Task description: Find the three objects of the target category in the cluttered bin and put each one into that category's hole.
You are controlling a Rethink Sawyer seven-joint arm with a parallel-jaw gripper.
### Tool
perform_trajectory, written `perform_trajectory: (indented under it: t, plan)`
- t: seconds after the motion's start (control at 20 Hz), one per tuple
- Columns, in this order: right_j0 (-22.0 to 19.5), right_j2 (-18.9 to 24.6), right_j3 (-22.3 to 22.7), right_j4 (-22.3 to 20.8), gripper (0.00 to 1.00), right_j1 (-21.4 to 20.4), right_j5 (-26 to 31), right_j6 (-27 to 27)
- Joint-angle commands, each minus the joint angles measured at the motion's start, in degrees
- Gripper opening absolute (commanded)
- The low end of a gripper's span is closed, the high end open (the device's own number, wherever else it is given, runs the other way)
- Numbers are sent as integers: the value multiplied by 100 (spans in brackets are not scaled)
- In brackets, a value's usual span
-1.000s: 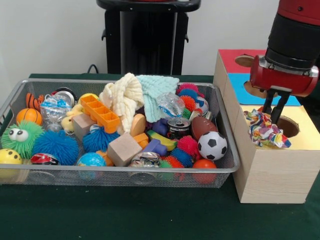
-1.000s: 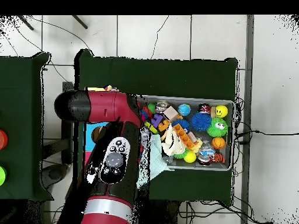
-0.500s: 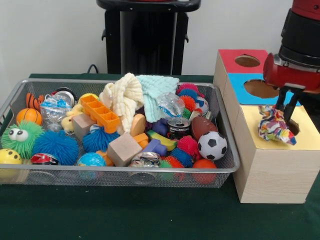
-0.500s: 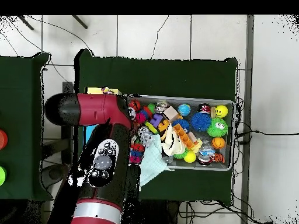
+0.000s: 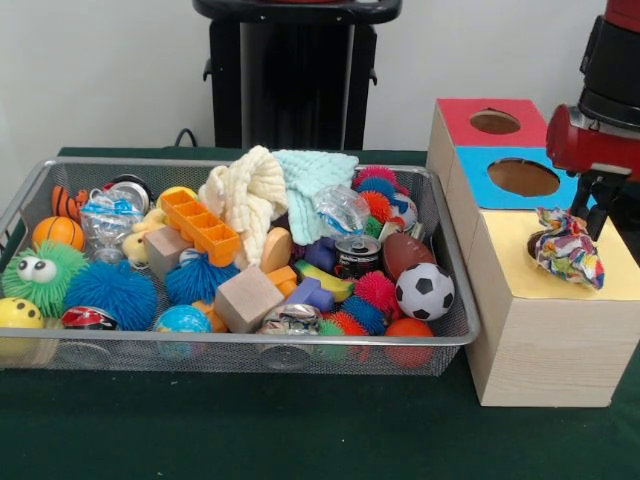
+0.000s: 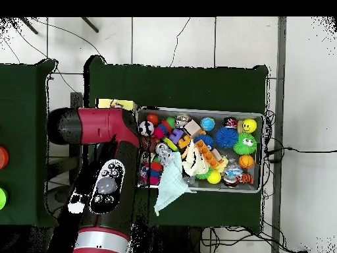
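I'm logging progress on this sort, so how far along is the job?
Nothing visibly finished: I can't see inside the holes. In hand: the tool hangs over the box's yellow section, with the multicoloured cloth bunched over the yellow hole, not yet through. Left: the cream cloth and mint cloth lie in the bin.

Dark green table cloth (image 5: 250,425) under everything. White wall (image 5: 100,70) behind, with black pedestal column (image 5: 295,80) centred at the back. Black cable (image 5: 185,135) loops just left of the column. Overhead: light tiled floor (image 6: 178,39) with thin cables (image 6: 176,43) across it, second green table (image 6: 23,132) at left edge carrying red button (image 6: 2,157) and green button (image 6: 2,197).
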Motion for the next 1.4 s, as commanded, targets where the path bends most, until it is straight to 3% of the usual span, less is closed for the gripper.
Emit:
perform_trajectory:
  t: [0.05, 0.3, 0.65, 1.0, 1.4]
  plan:
    - [-420, 537, 605, 68, 0, 76, -266, 789]
    - [-831, 750, 142, -44, 0, 441, -32, 297]
    - [-1070, 900, -24, -251, 0, 626, -23, 54]
    - [-1053, 1089, 341, -343, 0, 511, -435, 43]
    - [-1160, 1381, 498, -235, 0, 383, -373, -27]
